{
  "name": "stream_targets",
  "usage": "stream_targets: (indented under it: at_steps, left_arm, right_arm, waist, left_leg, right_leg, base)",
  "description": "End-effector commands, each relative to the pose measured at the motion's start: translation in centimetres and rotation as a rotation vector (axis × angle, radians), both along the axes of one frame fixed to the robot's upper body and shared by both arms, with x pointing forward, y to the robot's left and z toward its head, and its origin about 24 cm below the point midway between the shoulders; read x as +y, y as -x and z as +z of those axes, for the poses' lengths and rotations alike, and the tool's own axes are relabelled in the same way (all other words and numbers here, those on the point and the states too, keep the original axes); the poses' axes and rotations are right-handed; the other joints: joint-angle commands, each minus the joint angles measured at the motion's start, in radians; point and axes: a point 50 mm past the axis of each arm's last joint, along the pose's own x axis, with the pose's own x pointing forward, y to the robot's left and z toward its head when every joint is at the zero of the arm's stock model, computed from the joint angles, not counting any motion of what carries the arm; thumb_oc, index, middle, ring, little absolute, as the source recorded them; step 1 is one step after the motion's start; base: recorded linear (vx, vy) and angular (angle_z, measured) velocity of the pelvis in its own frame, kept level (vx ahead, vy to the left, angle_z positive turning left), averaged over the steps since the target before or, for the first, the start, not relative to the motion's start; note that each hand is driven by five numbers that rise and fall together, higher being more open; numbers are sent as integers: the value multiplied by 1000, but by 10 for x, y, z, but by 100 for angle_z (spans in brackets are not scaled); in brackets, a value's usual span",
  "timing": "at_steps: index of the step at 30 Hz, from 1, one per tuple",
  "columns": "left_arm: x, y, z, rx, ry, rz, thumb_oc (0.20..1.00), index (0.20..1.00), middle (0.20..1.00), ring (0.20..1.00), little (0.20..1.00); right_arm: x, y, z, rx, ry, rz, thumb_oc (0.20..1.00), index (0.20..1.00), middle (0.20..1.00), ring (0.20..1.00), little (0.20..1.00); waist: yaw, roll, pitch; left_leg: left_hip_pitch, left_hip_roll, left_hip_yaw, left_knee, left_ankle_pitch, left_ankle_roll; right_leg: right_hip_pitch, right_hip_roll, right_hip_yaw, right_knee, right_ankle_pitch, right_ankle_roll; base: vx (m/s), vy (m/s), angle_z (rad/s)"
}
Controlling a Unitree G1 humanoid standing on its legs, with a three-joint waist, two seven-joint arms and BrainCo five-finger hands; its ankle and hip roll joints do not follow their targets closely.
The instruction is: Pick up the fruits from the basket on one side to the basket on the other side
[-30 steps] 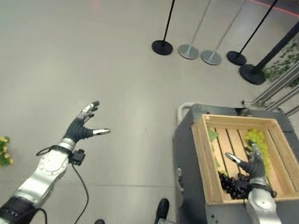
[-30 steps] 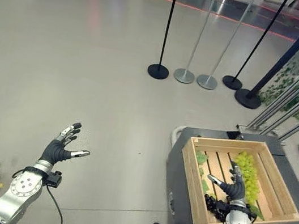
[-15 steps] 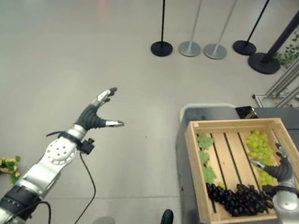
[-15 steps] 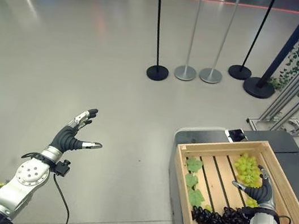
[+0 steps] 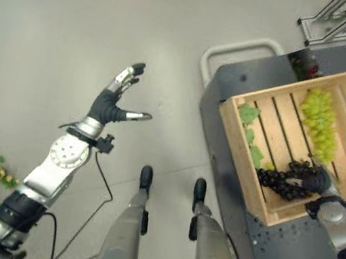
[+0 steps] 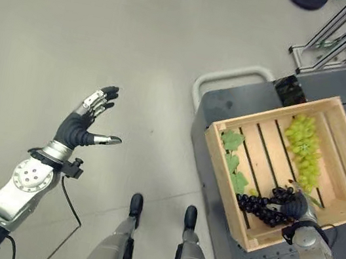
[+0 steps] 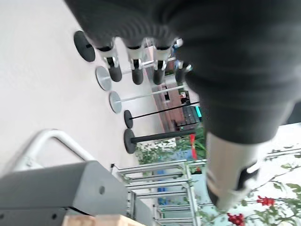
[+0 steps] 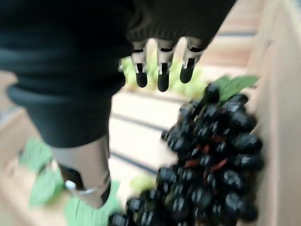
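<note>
Right hand [image 6: 294,204] now lowered onto black grapes [image 6: 265,208] at near edge of crate [image 6: 220,166], off green grapes [image 6: 304,146]; fingers spread, thumb apart, nothing gripped. Left hand [image 6: 80,125] raised open, idle. Pickup imminent; no fruit moved.

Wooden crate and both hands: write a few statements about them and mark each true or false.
1. The wooden crate holds both green grapes and black grapes. True.
2. The right hand is over the black grapes. True.
3. The left hand grips a bunch of grapes. False: it is open over the bare floor, holding nothing.
4. The crate sits directly on the floor. False: it rests on a dark grey cart.
5. The right hand has closed round the black grapes. False: its fingers are straight above them.
</note>
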Motion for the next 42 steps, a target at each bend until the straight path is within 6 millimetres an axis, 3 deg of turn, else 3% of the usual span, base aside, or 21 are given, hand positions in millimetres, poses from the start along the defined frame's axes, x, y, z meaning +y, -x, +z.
stream_targets:
  at_steps: [1, 4, 7, 14, 18, 19, 22, 26, 30, 36, 39, 42]
  left_arm:
    - [-19, 7, 19, -133, 27, -68, 1000, 1000, 1000, 1000, 1000]
    - [-26, 6, 17, -136, 52, -72, 1000, 1000, 1000, 1000, 1000]
    - [-25, 6, 20, -161, 31, -51, 1000, 1000, 1000, 1000, 1000]
    - [-26, 5, 20, -170, 20, -36, 1000, 1000, 1000, 1000, 1000]
    - [-26, 5, 22, -177, 18, -32, 1000, 1000, 1000, 1000, 1000]
    - [-27, 4, 21, -171, 22, -33, 1000, 1000, 1000, 1000, 1000]
    - [-30, 3, 20, -169, 23, -30, 1000, 1000, 1000, 1000, 1000]
    - [-32, 1, 21, -177, 62, -16, 1000, 1000, 1000, 1000, 1000]
    - [-28, 1, 21, -184, 88, 25, 1000, 1000, 1000, 1000, 1000]
    - [-30, 3, 23, -196, 88, 16, 1000, 1000, 1000, 1000, 1000]
    - [-28, 3, 24, -206, 78, 27, 1000, 1000, 1000, 1000, 1000]
    - [-30, 4, 21, -198, 75, 21, 1000, 1000, 1000, 1000, 1000]
  right_arm:
    - [-16, -11, 22, -59, 33, -65, 1000, 1000, 1000, 1000, 1000]
    - [-4, -26, 32, -122, 7, -58, 1000, 1000, 1000, 1000, 1000]
    - [14, -46, 60, -152, 159, 80, 1000, 1000, 1000, 1000, 1000]
    - [18, -54, 79, -106, 300, 180, 1000, 1000, 1000, 1000, 1000]
    - [12, -54, 79, -27, 376, 201, 1000, 1000, 1000, 1000, 1000]
    - [7, -51, 72, 54, 432, 207, 1000, 1000, 1000, 1000, 1000]
    - [-12, -41, 57, 71, 377, 73, 1000, 1000, 1000, 1000, 1000]
    - [-23, -36, 50, -57, 223, -127, 1000, 1000, 1000, 1000, 1000]
    - [-23, -40, 61, -243, 84, -251, 1000, 1000, 1000, 1000, 1000]
    - [-29, -39, 69, -243, 174, -272, 1000, 1000, 1000, 1000, 1000]
    - [-17, -43, 73, -228, 240, -156, 1000, 1000, 1000, 1000, 1000]
    - [-22, -38, 71, -191, 245, -137, 1000, 1000, 1000, 1000, 1000]
  waist:
    - [7, -36, -25]
    - [9, -39, 2]
    - [11, -46, 25]
    - [10, -55, 39]
    - [11, -57, 39]
    - [13, -59, 39]
    - [13, -56, 39]
    - [15, -49, 39]
    - [12, -44, 39]
    - [13, -44, 39]
    - [3, -53, 39]
    - [3, -60, 39]
  left_leg:
    - [-19, 42, 14, 138, -78, -18]
    - [-32, 41, 15, 159, -90, -16]
    - [-43, 44, 24, 166, -96, -15]
    - [-58, 47, 25, 164, -93, -17]
    - [-72, 46, 21, 167, -93, -17]
    - [-79, 46, 16, 172, -95, -17]
    - [-83, 44, 7, 177, -99, -16]
    - [-82, 40, -1, 177, -103, -12]
    - [-85, 35, 3, 174, -109, -7]
    - [-91, 32, 5, 185, -117, -4]
    - [-96, 35, 9, 187, -115, -5]
    - [-104, 34, 8, 192, -114, -5]
  right_leg:
    - [-27, -18, -3, 57, 3, 48]
    - [-40, -14, 0, 59, 10, 49]
    - [-56, -10, 8, 58, 15, 51]
    - [-77, -10, 5, 54, 22, 54]
    - [-88, -11, 1, 53, 24, 56]
    - [-92, -11, -5, 57, 21, 56]
    - [-87, -14, -15, 60, 16, 56]
    - [-80, -19, -25, 57, 15, 56]
    - [-84, -21, -22, 56, 18, 57]
    - [-92, -22, -20, 62, 17, 56]
    - [-98, -21, -16, 61, 19, 58]
    - [-102, -21, -17, 60, 21, 57]
  base:
    - [0, 0, 0]
    - [-20, 23, 0]
    - [-26, 25, -6]
    - [-5, -1, -3]
    - [0, 0, 0]
    - [0, 0, 0]
    - [33, -5, 2]
    - [13, 7, 4]
    - [9, 22, 3]
    - [0, 0, 0]
    - [0, 0, 0]
    - [-3, -5, -3]
